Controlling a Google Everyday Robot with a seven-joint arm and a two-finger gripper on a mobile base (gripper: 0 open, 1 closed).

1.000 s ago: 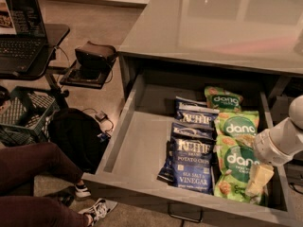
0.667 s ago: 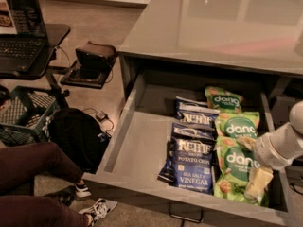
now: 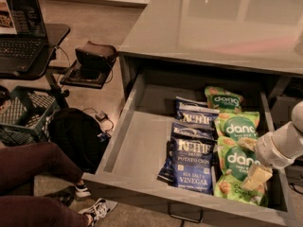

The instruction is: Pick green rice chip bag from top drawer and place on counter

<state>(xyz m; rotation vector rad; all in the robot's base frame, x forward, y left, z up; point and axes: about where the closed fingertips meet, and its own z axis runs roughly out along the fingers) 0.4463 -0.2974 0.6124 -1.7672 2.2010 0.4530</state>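
Note:
The top drawer stands pulled open under the counter. Three green rice chip bags lie in a row along its right side: one at the back, one in the middle and one at the front. My gripper comes in from the right on a white arm. It hangs over the lower right part of the front green bag and hides that part. The drawer's dark pull handle shows at the bottom edge.
Dark blue Kettle chip bags lie left of the green ones. The left half of the drawer holds nothing. Left of the drawer are a person's legs and shoes, a black bag, a crate and a laptop stand.
The white arm has sunk very slightly over the front green bag. The bags and the drawer have not moved.

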